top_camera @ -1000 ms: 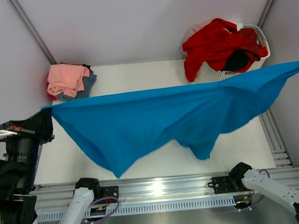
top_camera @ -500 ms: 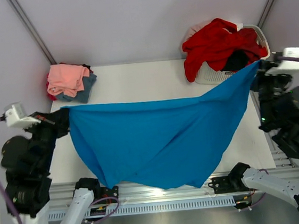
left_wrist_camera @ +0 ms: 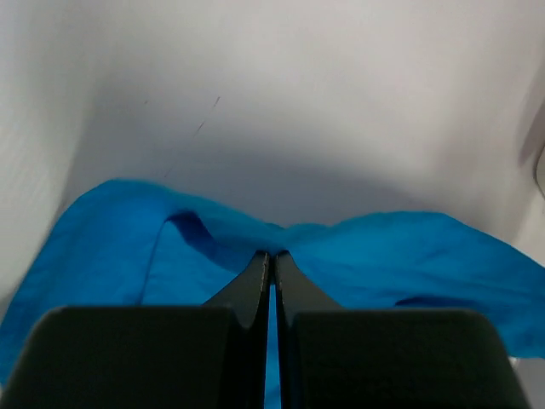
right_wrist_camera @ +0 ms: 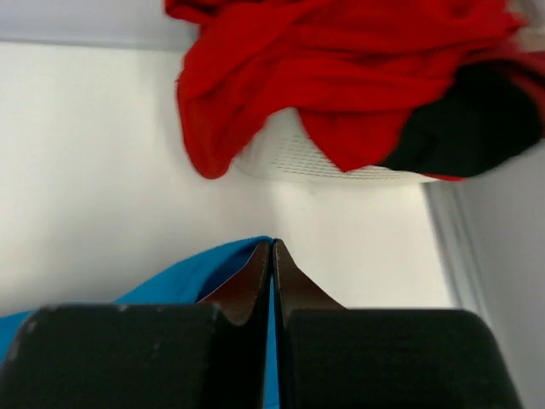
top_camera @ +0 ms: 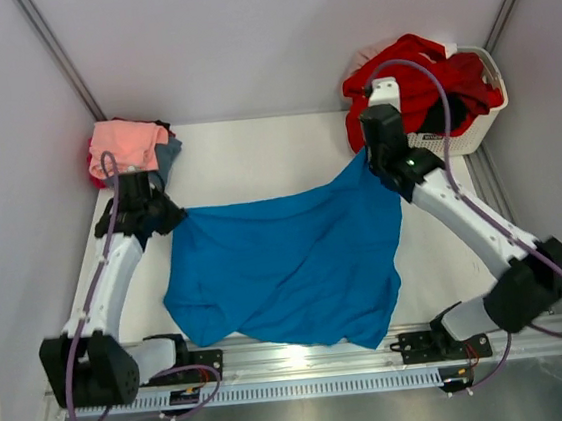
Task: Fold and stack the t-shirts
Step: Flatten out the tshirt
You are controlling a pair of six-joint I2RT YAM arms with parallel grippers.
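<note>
One blue tee (top_camera: 287,265) lies spread over the middle of the bench (top_camera: 255,158). Its long axis runs left to right, tilted so the right end sits further back. The held top edge stretches from the left claw (top_camera: 176,218) at the left up to the right claw (top_camera: 368,156) near the back right. The rest of the cloth fans toward the near edge, where its rumpled lower hem reaches the metal rail (top_camera: 306,354).

Both claws are clenched on the tee. In the left wrist view the left claw (left_wrist_camera: 271,254) pinches a bunched fold of blue cloth between closed fingers. In the right wrist view the right claw (right_wrist_camera: 272,244) grips a pointed corner of it.

A second ago the tee was stretched taut across the whole width of the scene, with the claws far out at either side. Half a second ago the span had narrowed. Now both arms reach forward over the bench, the claws are much closer together, and the cloth has gone slack and wrinkled.

A pink tee (top_camera: 123,145) tops a slate tee (top_camera: 167,157) at the back left corner, unchanged. At the back right, a red tee (top_camera: 408,76) and a black tee (top_camera: 447,113) spill over the basket (top_camera: 473,128), as before.
</note>
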